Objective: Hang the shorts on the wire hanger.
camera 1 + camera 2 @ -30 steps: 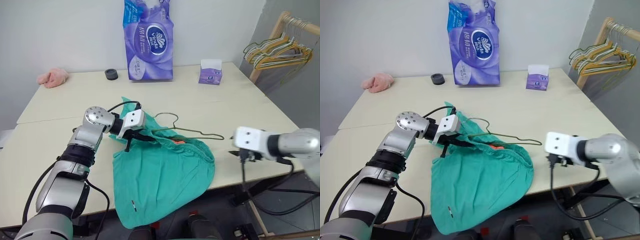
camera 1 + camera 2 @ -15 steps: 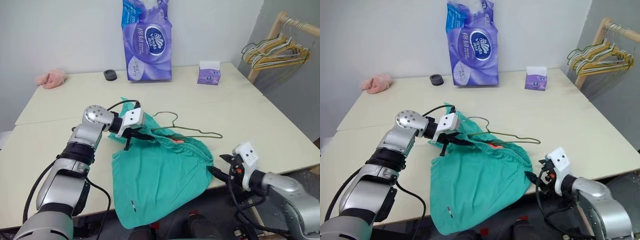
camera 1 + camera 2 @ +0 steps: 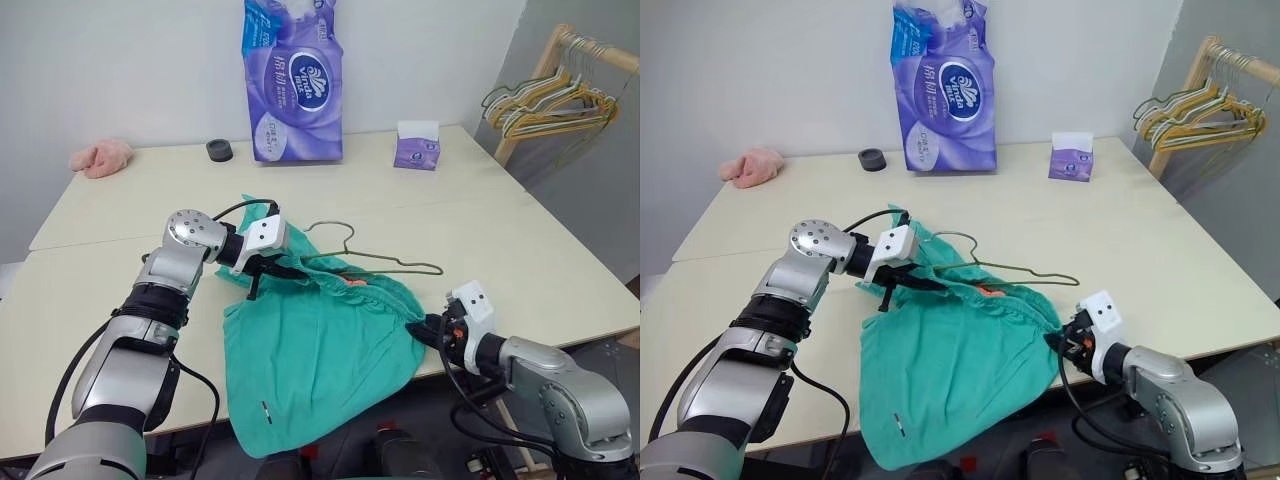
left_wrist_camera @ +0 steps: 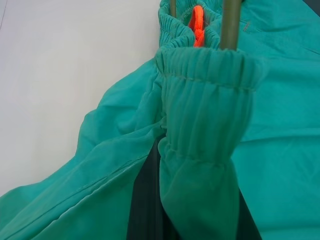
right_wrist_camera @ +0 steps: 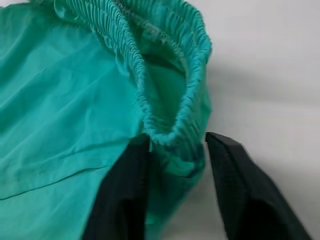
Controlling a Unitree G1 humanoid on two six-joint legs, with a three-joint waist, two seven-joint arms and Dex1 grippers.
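With the left gripper (image 3: 268,268) clamped on the shorts (image 3: 320,350), the right gripper (image 5: 175,150), part-open around their waistband, apparently unclamped, may slip.

Perhaps a home laundry corner: clothes rack (image 3: 560,60), tissue pack (image 3: 294,80).

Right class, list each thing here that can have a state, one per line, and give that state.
Teal-green fabric shorts: draped over table edge, waistband gripped at the left end only.
Thin olive-grey wire hanger: flat on the table, partly under the waistband.
Left gripper: shut on waistband.
Right gripper: fingers astride waistband, not fully closed.
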